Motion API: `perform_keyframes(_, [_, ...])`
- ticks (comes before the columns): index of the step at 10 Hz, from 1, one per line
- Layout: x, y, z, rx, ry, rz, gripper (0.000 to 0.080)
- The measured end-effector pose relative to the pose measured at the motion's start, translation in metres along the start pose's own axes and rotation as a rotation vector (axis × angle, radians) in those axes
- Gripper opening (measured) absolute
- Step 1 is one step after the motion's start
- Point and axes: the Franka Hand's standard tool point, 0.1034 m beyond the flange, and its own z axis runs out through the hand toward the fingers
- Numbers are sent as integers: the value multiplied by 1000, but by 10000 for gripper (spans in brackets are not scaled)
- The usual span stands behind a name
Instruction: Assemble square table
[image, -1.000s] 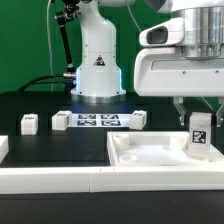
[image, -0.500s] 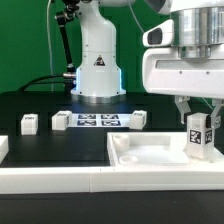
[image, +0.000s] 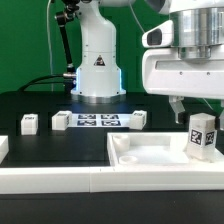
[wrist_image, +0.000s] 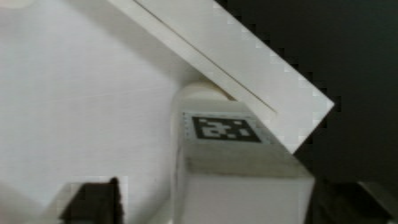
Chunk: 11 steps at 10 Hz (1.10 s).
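Fingers (wrist_image: 98, 203) of the gripper (image: 200, 110) stand wide apart. On my screen I can see a gap on one side between them and the leg (image: 201, 136), so the hand is open and holds nothing. The leg is a small white block with a black-and-white tag (wrist_image: 222, 128) on its face. It stands upright on the white tabletop (image: 150, 153), close to the tabletop's edge on the exterior view's right, right under the hand. In the wrist view the leg sits just beside the tabletop's raised rim (wrist_image: 249, 70), but I cannot tell if it is down in a socket. The tabletop lies on the black table (image: 50, 140) near the table's front edge, toward the exterior view's right, just behind a long white rail (image: 60, 182) that runs along that edge. Farther back on the table I see three loose legs (image: 29, 123) (image: 61, 119) (image: 137, 118). Two of them are on the exterior view's left of the marker board (image: 97, 120), and one is just beside its other end. The white robot base (image: 97, 65) stands behind the marker board.
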Motion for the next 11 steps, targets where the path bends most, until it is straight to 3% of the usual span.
perform_keyframes(5, [0,-1,0,0,2,-431,649])
perform_keyframes(7, [-4,-3,-1,-23,9,-675,649])
perform_keyframes(11, [-5,-2,1,-28,3,-1026,649])
